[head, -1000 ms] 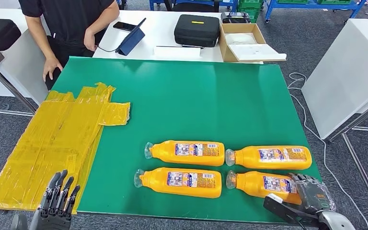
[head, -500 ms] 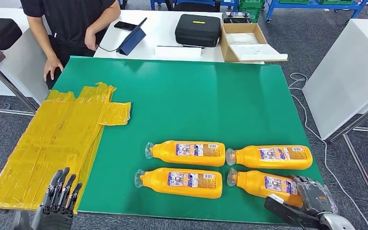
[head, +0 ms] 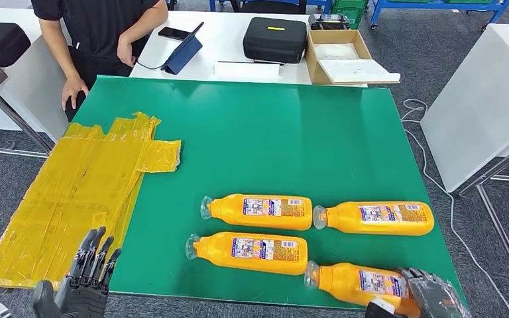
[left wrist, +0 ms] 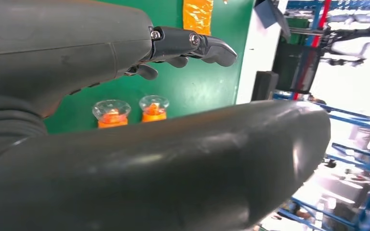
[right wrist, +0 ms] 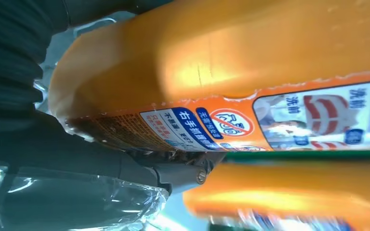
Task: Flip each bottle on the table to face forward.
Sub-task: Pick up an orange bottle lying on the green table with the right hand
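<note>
We find the right hand (head: 431, 295) grasping the lower-right bottle (head: 354, 283), its lift just begun, three bottles untouched on the tabletop (head: 272, 139), left hand (head: 86, 281) released.

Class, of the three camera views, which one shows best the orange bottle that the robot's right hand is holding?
The head view: the held bottle shows nearly whole at the table's near edge, with its cap, its label and the right hand at its base. The right wrist view shows its orange side and label print very close. The left wrist view shows two other bottles' caps.
</note>
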Controlling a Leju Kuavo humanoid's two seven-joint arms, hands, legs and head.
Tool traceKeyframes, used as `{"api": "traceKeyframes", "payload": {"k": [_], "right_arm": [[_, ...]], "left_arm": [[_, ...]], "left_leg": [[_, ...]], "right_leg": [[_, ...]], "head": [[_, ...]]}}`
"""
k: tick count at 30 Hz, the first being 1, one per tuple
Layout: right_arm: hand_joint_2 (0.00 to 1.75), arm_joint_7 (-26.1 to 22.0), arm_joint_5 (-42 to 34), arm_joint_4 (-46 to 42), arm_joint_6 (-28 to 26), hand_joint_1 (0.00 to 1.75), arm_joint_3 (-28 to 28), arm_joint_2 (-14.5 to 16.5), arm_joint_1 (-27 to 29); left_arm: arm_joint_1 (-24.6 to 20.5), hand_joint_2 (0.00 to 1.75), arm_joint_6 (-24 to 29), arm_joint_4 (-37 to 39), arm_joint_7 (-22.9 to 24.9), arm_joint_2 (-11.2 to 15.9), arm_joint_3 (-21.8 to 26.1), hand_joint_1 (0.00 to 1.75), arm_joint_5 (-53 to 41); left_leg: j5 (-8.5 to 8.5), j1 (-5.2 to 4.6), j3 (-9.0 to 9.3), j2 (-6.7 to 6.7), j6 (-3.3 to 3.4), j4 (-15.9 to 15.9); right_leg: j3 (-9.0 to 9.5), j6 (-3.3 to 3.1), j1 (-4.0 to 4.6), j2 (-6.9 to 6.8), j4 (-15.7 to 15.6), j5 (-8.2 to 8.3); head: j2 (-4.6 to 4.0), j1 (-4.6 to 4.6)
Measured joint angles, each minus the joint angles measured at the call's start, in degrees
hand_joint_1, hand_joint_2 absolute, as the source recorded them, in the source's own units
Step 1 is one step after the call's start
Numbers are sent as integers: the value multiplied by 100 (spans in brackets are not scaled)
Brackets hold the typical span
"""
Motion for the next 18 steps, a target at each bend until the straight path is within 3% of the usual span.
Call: {"api": "traceKeyframes", "payload": {"k": [4, 10, 18], "right_arm": [[175, -108, -77, -1410, -188, 174, -411, -244, 737], [175, -453, 140, -2703, -226, 169, -985, -234, 1216], [175, -1054, -124, -3198, -211, 165, -1628, -41, 1342]], "left_arm": [[-115, 175, -34, 124, 95, -114, 161, 0, -470], [-315, 175, -63, 347, 56, -210, 295, 0, -705], [-401, 175, 249, 491, 8, -220, 312, 0, -681]], "left_leg": [[2, 2, -5, 4, 3, -1], [-2, 3, -5, 5, -1, -4], [-1, 1, -4, 11, 0, -2]], "right_leg": [[-19, -1, 1, 3, 0, 0], [-63, -3, 1, 1, 0, -4], [-53, 0, 0, 1, 0, -2]], "head": [[0, 0], [0, 1], [0, 1]]}}
